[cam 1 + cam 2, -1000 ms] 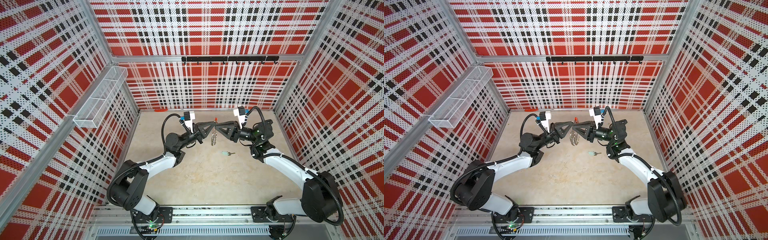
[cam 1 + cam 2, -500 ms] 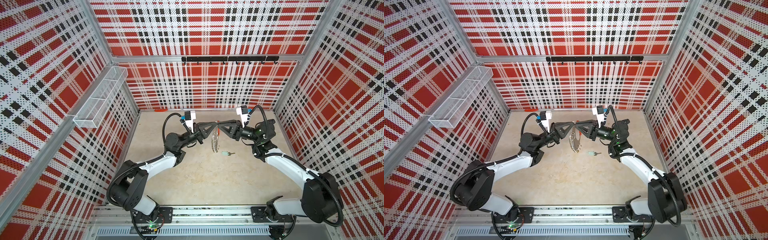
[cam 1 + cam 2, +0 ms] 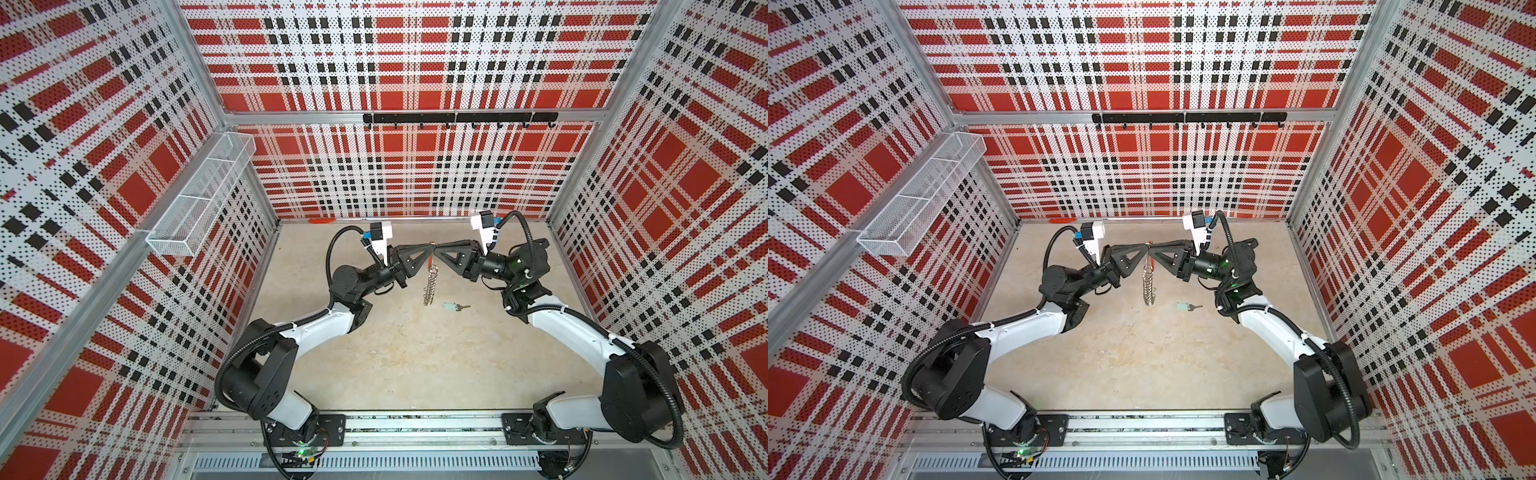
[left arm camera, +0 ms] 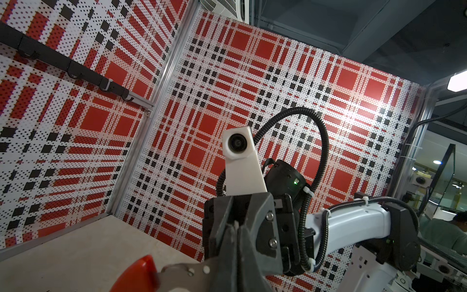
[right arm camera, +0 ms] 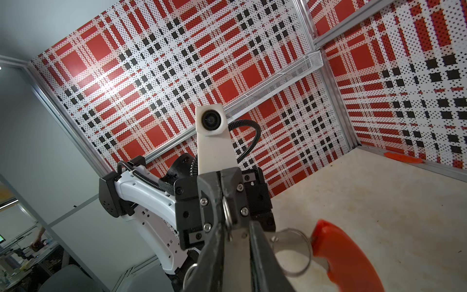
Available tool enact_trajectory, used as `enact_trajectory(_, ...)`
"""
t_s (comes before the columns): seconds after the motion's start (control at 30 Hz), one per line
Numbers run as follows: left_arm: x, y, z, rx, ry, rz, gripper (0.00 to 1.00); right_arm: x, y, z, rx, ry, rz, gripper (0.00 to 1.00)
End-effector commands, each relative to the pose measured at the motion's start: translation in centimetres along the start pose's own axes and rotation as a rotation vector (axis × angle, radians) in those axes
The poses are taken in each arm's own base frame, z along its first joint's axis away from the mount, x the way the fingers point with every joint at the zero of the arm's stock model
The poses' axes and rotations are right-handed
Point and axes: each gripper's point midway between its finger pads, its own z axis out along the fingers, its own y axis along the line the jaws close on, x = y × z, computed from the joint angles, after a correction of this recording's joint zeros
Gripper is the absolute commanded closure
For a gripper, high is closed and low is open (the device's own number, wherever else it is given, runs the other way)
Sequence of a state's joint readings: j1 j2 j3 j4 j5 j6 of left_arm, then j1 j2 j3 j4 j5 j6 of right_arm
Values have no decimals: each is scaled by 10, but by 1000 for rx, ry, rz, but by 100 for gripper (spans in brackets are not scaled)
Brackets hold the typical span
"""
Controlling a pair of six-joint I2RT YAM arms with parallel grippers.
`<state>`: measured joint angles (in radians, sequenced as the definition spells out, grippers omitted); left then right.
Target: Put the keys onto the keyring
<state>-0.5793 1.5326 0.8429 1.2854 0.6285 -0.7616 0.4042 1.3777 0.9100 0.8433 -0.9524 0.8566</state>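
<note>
Hanging edge-on, the keyring (image 3: 431,276) showed us only bunched loops (image 3: 428,293); the left tool (image 3: 429,248) clamped its top; whether the right tool (image 3: 437,248), meeting it there, gripped, we couldn't tell.

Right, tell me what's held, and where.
Left gripper pinches the keyring at its top rim, so it hangs. Right gripper meets the same spot; its hold cannot be told.
</note>
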Motion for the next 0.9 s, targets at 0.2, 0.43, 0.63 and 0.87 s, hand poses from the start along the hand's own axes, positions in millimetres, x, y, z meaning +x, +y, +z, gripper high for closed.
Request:
enact_trajectory(0.2, -2, -5, 6, 44, 9, 10, 100, -8, 7, 7, -20, 3, -57, 100)
enact_trajectory(0.43, 19, 21, -10, -101, 142, 174, 71, 11, -27, -5, 235, 133, -207, 100)
enact_trajectory(0.63, 55, 50, -39, -289, 510, 550, 70, 31, -57, -23, 491, 312, -422, 100)
enact_trajectory(0.87, 73, 50, -46, -198, 791, 657, 74, 40, -53, -22, 477, 371, -518, 100)
